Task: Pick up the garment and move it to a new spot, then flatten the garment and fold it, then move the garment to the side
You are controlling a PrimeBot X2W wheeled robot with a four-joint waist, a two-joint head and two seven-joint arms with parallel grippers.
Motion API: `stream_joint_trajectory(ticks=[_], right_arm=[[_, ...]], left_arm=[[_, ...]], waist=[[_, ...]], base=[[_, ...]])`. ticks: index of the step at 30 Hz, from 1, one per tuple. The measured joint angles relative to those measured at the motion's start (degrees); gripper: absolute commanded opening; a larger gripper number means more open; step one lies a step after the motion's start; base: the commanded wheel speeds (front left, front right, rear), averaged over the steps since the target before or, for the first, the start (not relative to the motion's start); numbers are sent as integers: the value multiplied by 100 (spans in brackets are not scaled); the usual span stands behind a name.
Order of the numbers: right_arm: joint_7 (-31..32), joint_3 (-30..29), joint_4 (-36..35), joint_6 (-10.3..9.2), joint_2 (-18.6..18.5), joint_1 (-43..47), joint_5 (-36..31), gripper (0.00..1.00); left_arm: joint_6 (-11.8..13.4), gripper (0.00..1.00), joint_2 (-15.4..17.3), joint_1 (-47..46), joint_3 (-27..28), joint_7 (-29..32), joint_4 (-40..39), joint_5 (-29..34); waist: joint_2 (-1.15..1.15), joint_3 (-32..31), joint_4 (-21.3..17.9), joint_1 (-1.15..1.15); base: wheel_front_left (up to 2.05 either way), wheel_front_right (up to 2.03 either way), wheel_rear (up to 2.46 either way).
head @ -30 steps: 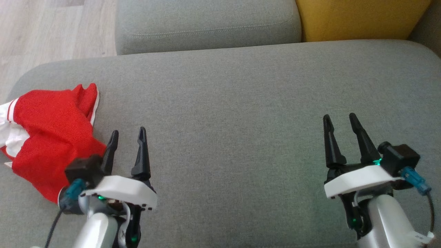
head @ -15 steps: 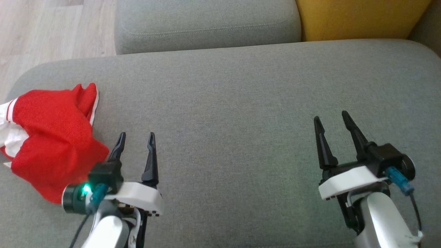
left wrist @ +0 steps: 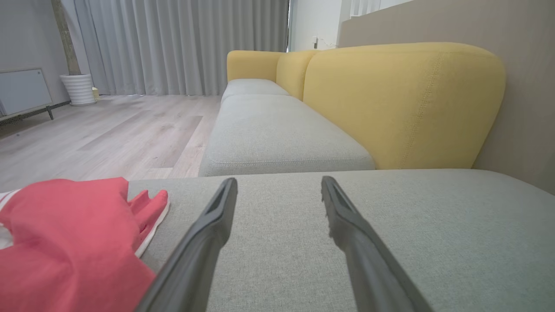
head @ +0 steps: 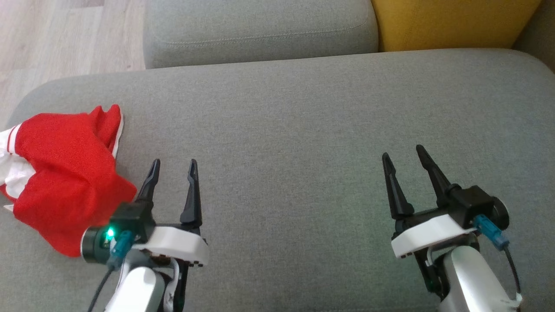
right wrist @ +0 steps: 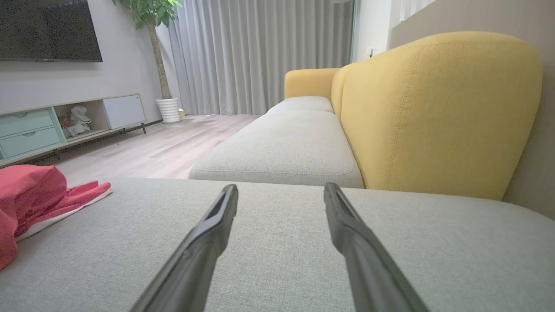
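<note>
The red clothing [head: 65, 173] lies in a bunched heap on the grey sofa seat [head: 295, 121]. It's at about 9 o'clock in the head view, right by the seat's left edge. It's red w/ white bits & stripes on its far left side. One pointy red fold sticks out toward 12 o'clock.

The L hand [head: 173, 162] is at about 7 o'clock in the head view. Its 2 dark fingers are spread wide & point to 12 o'clock, w/ nothing btw them. The red clothing is just beside it, at its 9 o'clock. Can't tell if the wrist block touches the cloth or only hides some of it. In the left wrist view the fingers point level, well above the seat, & the cloth is at 8 o'clock.

The R hand [head: 402, 151] is at about 4 o'clock in the head view, well apart from the red clothing. Its fingers are spread wide too, lean a bit toward 11 o'clock, & hold nothing. In the right wrist view the cloth is far off at 9 o'clock.

Past the seat, at 12 o'clock, is a 2nd grey cushion [head: 260, 30]. A yellow sofa back [head: 451, 21] is at 1 o'clock & the wood floor [head: 60, 39] at 11 o'clock. The right wrist view also has a TV [right wrist: 47, 30], a plant [right wrist: 151, 13] & grey curtains [right wrist: 260, 56].
</note>
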Motion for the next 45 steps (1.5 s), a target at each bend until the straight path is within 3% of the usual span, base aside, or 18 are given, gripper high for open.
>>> stream_joint_trajectory(ticks=[10, 26, 35, 45], right_arm=[[3, 63, 300, 0, -5, -2, 892, 100], [-48, -5, 487, 0, -8, -4, 898, 100], [-47, 207, 495, 0, -10, 1, 901, 100], [-41, 505, 538, 0, -11, 12, 1015, 100]], left_arm=[[-572, 100, -350, 155, 568, -133, 598, 196], [-891, 100, -643, 149, 916, -133, 881, 609], [-936, 100, -680, 153, 1093, -133, 878, 786], [-944, 100, -700, 271, 1334, -133, 724, 872]], waist=[[0, -42, -28, 0], [0, -67, 111, 0], [0, -96, 740, 0], [0, -123, 1825, 0]], base=[[0, 0, 0], [0, 0, 0], [0, 0, 0], [0, 0, 0]])
